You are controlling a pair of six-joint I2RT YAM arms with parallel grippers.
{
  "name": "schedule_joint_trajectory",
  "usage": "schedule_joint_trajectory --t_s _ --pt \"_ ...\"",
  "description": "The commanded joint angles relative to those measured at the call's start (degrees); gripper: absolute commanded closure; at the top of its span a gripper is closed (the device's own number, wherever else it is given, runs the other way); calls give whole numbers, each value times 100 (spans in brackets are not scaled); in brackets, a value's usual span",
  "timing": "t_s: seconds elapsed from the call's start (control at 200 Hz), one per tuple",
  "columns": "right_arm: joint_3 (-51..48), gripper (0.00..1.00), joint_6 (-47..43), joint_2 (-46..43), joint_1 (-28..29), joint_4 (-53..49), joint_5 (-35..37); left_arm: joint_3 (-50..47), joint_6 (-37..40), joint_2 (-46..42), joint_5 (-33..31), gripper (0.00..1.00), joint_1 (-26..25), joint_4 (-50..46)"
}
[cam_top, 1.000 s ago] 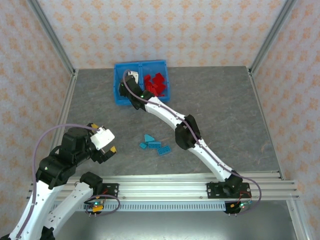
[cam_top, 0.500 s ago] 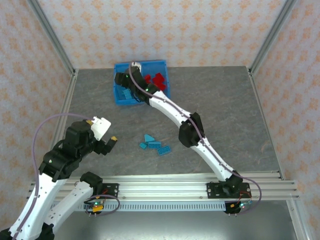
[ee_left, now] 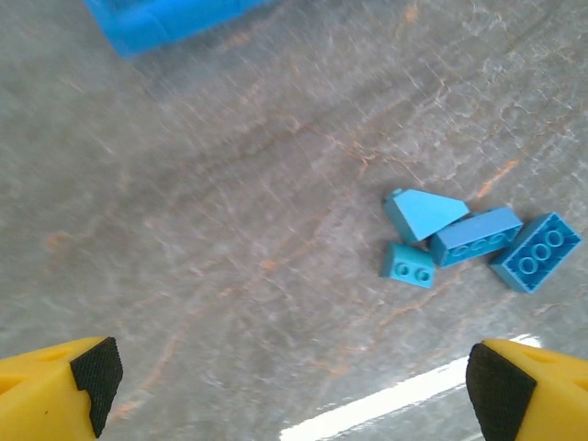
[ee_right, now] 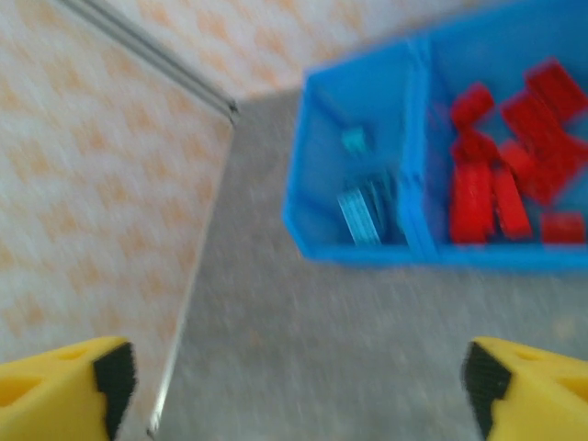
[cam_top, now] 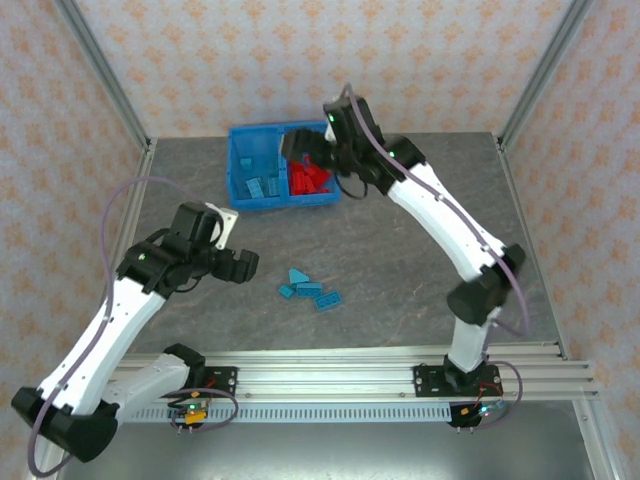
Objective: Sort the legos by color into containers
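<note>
The left gripper [ee_left: 294, 390] gaped empty near four blue legos [ee_left: 473, 237] (mid-tabletop); the right gripper [ee_right: 294, 390], equally wide and empty, faced the far-edge bin [ee_right: 354, 250].

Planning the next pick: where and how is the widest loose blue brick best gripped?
Come from straight above: the widest brick lies flat, studs down. Probably pinch its two short ends, which look free; a narrow brick crowds one long side.

Your left gripper [cam_top: 243, 265] hovers well above the table with its jaws spread wide, the elbow folded behind it. Your right gripper [cam_top: 293, 148] is also wide open, pointing left off a far-stretched arm.
</note>
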Motion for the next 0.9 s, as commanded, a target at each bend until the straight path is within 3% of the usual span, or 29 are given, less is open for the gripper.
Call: schedule_joint_trajectory --t_s 0.0,0.14,0.305,0.661,0.896 --pt "-1678 0 379 -780 30 -392 -130 37 -913 501 481 0 -58 56" --pt "-3846 1 1192 -2162 29 125 -64 133 -1192 1396 583 0 -122 -7" --pt "-5137 1 1571 -3317 21 -23 274 370 -1695 2249 674 0 -129 200" --pt "-6004 1 2236 -4953 27 -511 716 515 -4344 3760 915 0 -510 1119" --pt "-6138 2 2328 -5415 24 -765 904 770 -4609 4255 654 0 -1175 1146"
